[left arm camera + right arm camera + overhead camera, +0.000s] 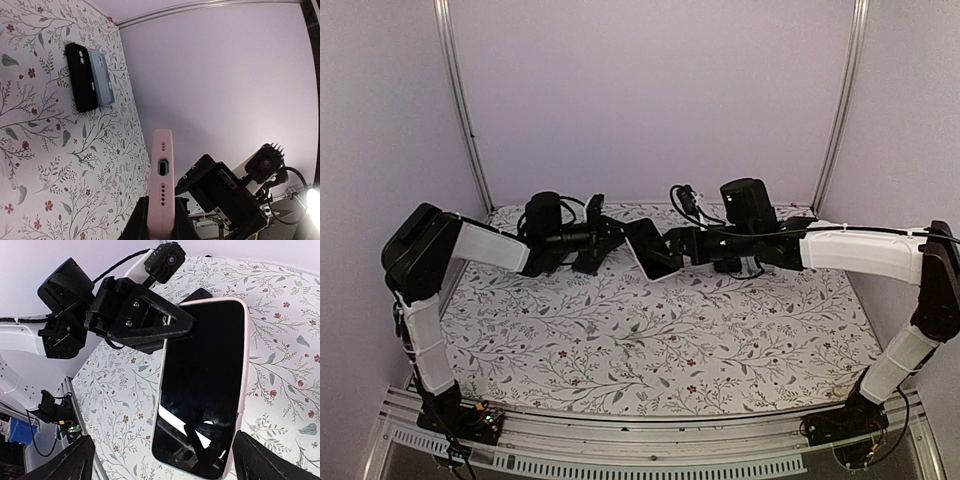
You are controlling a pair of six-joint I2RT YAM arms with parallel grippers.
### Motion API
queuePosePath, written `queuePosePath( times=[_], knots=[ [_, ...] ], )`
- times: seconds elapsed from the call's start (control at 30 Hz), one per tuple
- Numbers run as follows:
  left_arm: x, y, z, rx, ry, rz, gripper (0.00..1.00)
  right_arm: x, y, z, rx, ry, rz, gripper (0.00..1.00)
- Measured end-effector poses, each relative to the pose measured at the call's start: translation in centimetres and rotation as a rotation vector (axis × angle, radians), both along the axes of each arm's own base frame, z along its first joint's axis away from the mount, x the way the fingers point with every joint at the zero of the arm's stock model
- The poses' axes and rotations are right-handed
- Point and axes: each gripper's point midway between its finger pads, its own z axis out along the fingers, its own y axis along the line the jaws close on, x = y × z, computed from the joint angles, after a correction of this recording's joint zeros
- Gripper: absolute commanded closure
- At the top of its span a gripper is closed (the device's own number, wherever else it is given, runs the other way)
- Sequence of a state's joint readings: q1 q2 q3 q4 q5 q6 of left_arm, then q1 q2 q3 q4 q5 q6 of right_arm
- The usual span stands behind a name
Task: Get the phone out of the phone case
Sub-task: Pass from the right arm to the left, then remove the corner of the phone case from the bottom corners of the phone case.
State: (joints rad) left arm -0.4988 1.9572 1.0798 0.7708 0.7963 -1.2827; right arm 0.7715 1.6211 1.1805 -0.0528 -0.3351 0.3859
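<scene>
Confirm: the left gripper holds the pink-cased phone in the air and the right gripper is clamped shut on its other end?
No: the right gripper is open, fingers spread wide beside the pink-cased phone, as the right wrist view shows. The left gripper does hold it in the air.

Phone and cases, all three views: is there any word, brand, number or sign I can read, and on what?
None can be read in any view.
The phone shows a dark screen with only reflections; the pink case, the black case and the grey-blue case bear no visible print.
</scene>
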Motion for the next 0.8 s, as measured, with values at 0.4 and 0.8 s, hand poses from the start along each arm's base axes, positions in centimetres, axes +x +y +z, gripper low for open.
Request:
queuePosePath(
  times=[0.4, 0.8],
  knots=[
    [-0.8, 1.4, 3.8, -0.136, -0.047, 0.029, 1.00, -2.0, -1.5, -0.2, 0.191, 0.093, 0.098, 0.06],
    [-1.0, 2.8, 4.8, -0.223, 0.065, 0.119, 1.00, -2.9, -0.8, 2.8, 0.341, 0.051, 0.158, 0.25]
  ],
)
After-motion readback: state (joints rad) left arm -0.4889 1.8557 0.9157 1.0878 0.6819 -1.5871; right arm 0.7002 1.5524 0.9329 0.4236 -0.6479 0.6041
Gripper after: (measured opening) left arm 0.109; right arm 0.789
